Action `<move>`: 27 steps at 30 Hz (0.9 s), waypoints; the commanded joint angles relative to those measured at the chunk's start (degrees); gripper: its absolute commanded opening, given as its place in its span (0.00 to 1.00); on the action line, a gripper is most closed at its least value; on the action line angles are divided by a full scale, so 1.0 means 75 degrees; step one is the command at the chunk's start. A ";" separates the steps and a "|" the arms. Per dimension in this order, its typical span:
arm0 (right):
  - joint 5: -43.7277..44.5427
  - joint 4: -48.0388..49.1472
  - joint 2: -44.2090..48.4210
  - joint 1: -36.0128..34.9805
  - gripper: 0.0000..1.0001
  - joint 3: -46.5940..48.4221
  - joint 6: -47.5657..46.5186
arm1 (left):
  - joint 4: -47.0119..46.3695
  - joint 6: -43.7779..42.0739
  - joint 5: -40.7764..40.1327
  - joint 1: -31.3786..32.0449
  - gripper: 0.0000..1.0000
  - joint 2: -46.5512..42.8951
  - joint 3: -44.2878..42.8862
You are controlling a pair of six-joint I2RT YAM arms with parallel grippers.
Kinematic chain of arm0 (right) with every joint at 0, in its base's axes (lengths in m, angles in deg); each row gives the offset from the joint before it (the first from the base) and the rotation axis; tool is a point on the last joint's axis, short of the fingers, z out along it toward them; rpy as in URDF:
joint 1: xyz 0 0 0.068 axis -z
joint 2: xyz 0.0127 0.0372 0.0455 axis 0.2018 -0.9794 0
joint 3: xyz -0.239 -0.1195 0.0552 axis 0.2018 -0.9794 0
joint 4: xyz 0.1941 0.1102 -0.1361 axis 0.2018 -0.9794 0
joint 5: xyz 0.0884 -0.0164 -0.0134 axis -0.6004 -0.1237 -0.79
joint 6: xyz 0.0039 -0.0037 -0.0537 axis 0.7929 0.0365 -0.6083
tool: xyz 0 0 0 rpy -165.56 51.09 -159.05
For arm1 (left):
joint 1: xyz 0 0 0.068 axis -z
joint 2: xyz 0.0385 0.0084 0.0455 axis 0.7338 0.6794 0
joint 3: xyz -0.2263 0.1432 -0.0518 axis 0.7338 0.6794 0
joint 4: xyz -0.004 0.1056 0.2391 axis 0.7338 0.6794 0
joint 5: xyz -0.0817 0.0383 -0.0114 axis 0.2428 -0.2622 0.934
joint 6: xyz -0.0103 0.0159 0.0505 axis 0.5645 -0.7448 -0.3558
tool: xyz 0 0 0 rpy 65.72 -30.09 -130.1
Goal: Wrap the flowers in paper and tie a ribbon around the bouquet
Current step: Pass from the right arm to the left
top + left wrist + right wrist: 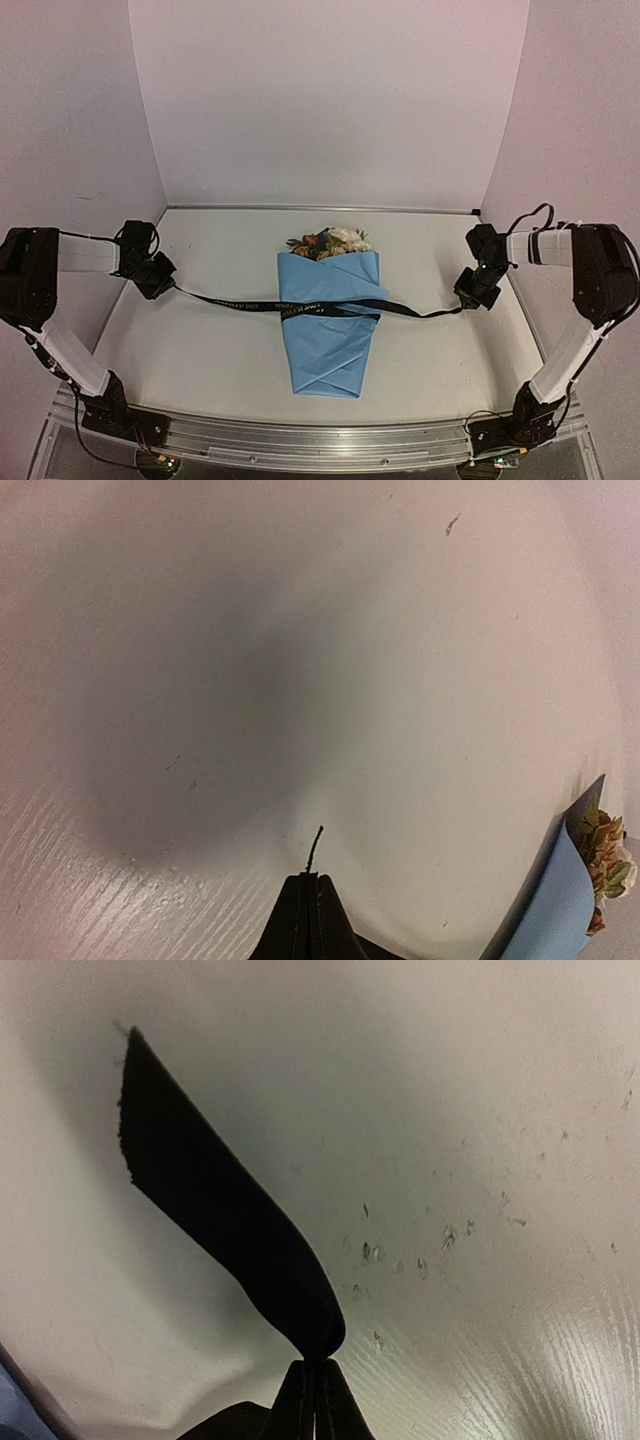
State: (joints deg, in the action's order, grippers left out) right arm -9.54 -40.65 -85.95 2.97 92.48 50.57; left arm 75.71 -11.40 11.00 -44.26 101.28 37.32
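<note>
Both ribbon [230, 298] ends are clamped: left gripper [163, 282] at frame left, right gripper [466, 297] at right. The bouquet [328, 330] is crossed at centre; open table [200, 355] is seen either side, walls [70, 150] beside each gripper.

The table [200, 340] is a pale off-white slab with a faint wood grain that shines glossy up close, and small dark scuffs [440, 1240] pepper it in places. Plain matte panels of pale lilac-grey close it in on three sides: a back wall [330, 100], a left wall [60, 120] and a right wall [590, 100]. A silver metal rail [320, 440] runs along the near edge, and the light is soft and even, throwing only blurred shadows.
</note>
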 commanded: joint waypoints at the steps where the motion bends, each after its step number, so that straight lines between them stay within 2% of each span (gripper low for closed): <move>1: -0.0251 0.0187 0.0708 -0.0535 0.00 -0.0076 -0.0300 | -0.0461 -0.0188 0.0510 0.0013 0.00 -0.0041 0.0043; 4: -0.0368 0.0134 0.1184 -0.1166 0.00 0.0309 -0.0564 | -0.0468 -0.0375 0.0589 0.0094 0.00 -0.0017 0.0007; 8: -0.1161 -0.0315 0.1387 -0.2176 0.00 0.1481 -0.0473 | -0.0370 -0.0551 0.0370 0.0214 0.00 -0.0122 -0.0017; 12: -0.1415 -0.0562 0.1403 -0.3302 0.00 0.2551 -0.0394 | -0.0336 -0.0573 0.0191 0.0211 0.00 -0.0177 0.0027; 17: -0.2444 -0.0438 0.1096 -0.4144 0.00 0.3414 -0.0066 | -0.0412 -0.0669 0.0335 0.0238 0.00 -0.0297 0.0130; 20: -0.2431 -0.0394 0.1103 -0.4384 0.00 0.3611 -0.0274 | -0.0373 -0.0735 0.0304 0.0236 0.01 -0.0331 0.0139; 22: -0.2307 -0.0396 0.0986 -0.4398 0.00 0.3860 -0.0380 | -0.0339 -0.0781 0.0324 0.0242 0.09 -0.0337 0.0112; 26: -0.2272 -0.0655 0.0426 -0.4396 0.00 0.5103 -0.0432 | -0.0324 -0.0845 0.0280 0.0317 0.38 -0.0611 0.0048; 27: -0.2381 -0.0727 0.0305 -0.4398 0.00 0.5372 -0.0401 | -0.0283 -0.0906 0.0272 0.0344 0.41 -0.0702 -0.0006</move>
State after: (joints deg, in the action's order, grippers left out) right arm -26.51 -45.07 -80.20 -30.15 123.47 48.35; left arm 74.28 -16.71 13.65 -42.43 100.45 38.23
